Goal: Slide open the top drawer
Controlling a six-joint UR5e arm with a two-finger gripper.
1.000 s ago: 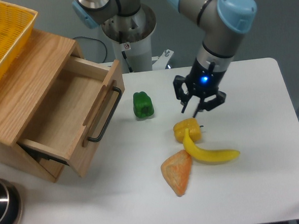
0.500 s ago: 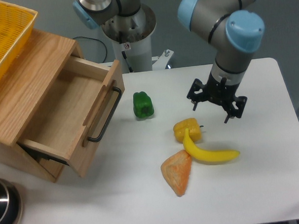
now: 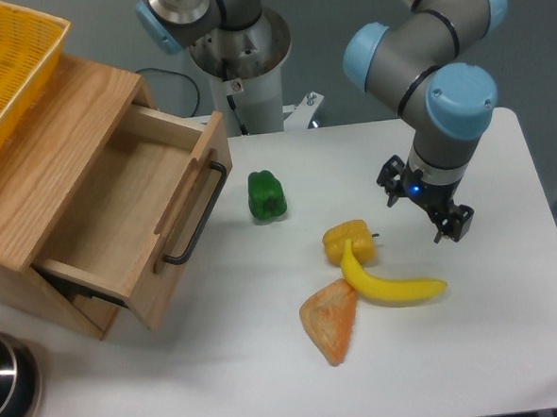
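Note:
The top drawer (image 3: 128, 218) of the light-oak cabinet stands pulled well out toward the table's middle, its inside bare. Its long black bar handle (image 3: 197, 216) faces the vegetables. My gripper (image 3: 424, 205) hangs over the right half of the table, far from the drawer, to the right of the yellow pepper. Its fingers (image 3: 457, 225) point down and spread apart, with nothing between them.
A green pepper (image 3: 266, 194) lies just right of the drawer handle. A yellow pepper (image 3: 347, 239), a banana (image 3: 392, 288) and an orange wedge (image 3: 331, 322) cluster at centre. A yellow mesh basket (image 3: 5, 64) sits on the cabinet. A metal pot (image 3: 7, 381) stands at lower left.
My gripper has moved right, away from above the yellow pepper, and turned about its wrist. The drawer and the food have not moved.

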